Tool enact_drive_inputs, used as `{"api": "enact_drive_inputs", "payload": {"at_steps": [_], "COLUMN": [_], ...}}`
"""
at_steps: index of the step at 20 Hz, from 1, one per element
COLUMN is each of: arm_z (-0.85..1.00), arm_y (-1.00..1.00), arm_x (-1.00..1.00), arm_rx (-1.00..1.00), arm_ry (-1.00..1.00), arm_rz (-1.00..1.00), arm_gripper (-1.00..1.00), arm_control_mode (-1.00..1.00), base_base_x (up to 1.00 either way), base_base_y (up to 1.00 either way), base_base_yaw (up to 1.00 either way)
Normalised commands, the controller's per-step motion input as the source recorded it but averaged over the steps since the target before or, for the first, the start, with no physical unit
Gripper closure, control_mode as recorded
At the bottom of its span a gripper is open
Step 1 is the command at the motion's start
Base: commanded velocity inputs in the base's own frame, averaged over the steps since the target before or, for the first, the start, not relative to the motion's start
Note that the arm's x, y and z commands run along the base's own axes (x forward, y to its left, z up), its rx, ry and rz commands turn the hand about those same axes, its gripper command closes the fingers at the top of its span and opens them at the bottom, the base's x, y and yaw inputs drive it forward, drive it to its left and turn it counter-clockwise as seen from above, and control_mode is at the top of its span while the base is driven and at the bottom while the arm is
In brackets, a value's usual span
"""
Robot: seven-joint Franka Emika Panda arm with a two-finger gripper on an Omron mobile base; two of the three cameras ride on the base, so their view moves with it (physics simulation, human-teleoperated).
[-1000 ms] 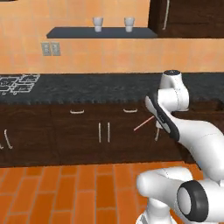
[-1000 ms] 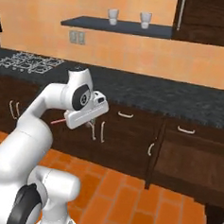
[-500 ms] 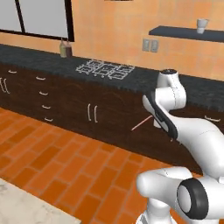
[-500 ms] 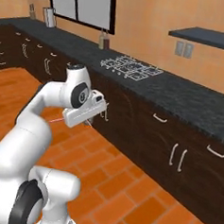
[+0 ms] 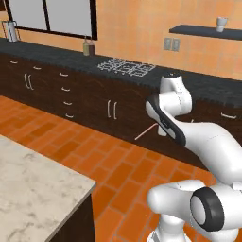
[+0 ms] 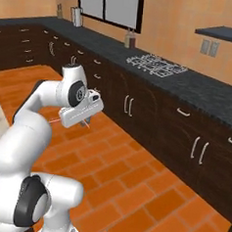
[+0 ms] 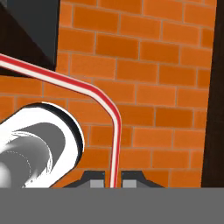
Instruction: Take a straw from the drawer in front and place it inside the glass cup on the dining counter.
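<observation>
Claw (image 7: 112, 178) fingers are closed tight on the short end of the straw (image 7: 114, 135), which rises between them, bends and runs off to the side. From the left base camera the straw (image 5: 144, 132) sticks out beside the arm above the orange floor (image 5: 118, 160). A corner of the beige dining bench (image 5: 33, 198) lies low on the left. To carry well, the grip should stay firm and the turn toward that bench smooth. The far black worktop (image 5: 71, 56) is not the goal.
</observation>
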Motion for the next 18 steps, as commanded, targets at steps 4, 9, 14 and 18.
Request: {"api": "enact_drive_inputs", "payload": {"at_steps": [4,9,14,18], "arm_z": [0.00,0.00,0.00,0.00], "arm_y": [0.00,0.00,0.00,0.00], "arm_x": [0.00,0.00,0.00,0.00], "arm_rx": [0.00,0.00,0.00,0.00], "arm_ry": [0.00,0.00,0.00,0.00], "arm_rz": [0.00,0.00,0.00,0.00], "arm_gripper": [1.00,1.00,1.00,1.00], "arm_control_mode": [1.00,1.00,1.00,1.00], "base_base_x": [-0.88,-0.96,-1.00,-1.00], "base_base_y": [0.69,1.00,0.92,0.98], "base_base_yaw": [0.00,-0.18,-0.33,-0.32]}}
